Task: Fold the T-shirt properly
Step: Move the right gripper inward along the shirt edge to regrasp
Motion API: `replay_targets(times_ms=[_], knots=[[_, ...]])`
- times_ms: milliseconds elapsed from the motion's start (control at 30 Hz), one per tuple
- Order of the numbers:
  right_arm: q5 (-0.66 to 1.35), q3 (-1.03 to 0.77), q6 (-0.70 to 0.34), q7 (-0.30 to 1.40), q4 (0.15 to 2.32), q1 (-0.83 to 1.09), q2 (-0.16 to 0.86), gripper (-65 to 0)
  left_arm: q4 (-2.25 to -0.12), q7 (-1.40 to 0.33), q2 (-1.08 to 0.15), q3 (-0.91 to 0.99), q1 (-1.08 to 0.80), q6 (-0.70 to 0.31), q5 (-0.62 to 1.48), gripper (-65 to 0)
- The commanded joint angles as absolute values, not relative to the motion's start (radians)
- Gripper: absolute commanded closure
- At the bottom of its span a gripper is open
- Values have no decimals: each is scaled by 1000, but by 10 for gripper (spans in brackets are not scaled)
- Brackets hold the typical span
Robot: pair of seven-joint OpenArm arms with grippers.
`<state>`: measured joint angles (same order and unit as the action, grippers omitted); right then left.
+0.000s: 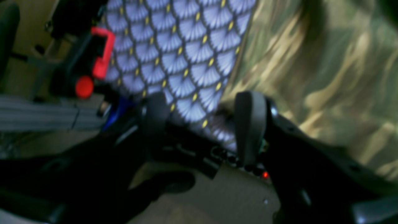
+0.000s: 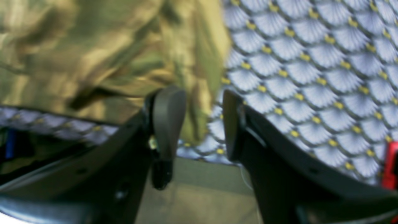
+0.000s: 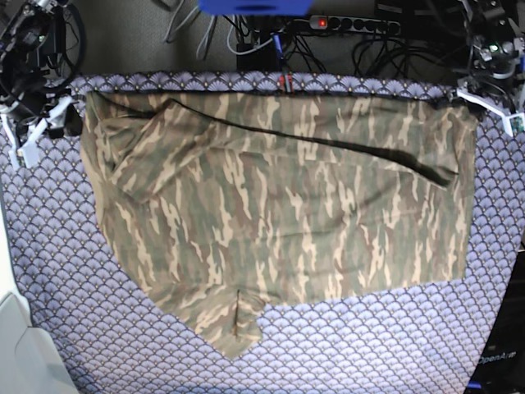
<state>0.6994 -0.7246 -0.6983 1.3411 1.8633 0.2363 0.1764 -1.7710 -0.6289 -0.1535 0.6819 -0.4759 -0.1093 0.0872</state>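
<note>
Across the worktop [image 3: 49, 312], which is covered by a purple scallop-patterned tablecloth [image 3: 385, 345], the T-shirt [image 3: 279, 213] lies spread out flat with its long axis running left to right. Its far edge follows the far edge of the cloth, a dark fold line slants across its upper part, and a pointed flap of fabric juts toward the near side at the lower middle. The left side of the shirt tapers diagonally toward that flap, while the right side ends in a straight, nearly vertical edge.

At the far right corner of the shirt, the left gripper [image 1: 203, 124] hangs with its fingers [image 1: 250, 124] about half open, nothing between them, the camouflage fabric just beside one finger. At the far left corner, the right gripper [image 2: 203, 121] has its fingers [image 2: 168, 121] parted too; the shirt's edge lies just behind the gap, not pinched.
</note>
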Motion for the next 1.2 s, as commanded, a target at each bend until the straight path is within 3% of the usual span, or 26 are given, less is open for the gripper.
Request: replay_targets(times_ms=[0,367,567,1167], knots=[[728,-730,-698,1346,1876,239,165,-251,-1793,-607,-168,688,-475,-105,87,-343],[739,-720,-698,1357,1868,245,13,-252,-1793,-607,-166,682,-472,-105,87,-343],[739,-630,-698,1363,1863,240,7,-252,-1788,-607,-166,682,-455,-105,85,-343],[739,-604,-698,1360,1748,166,-28,-251,-1793,-607,-165,682,-453,-105,81,-343]])
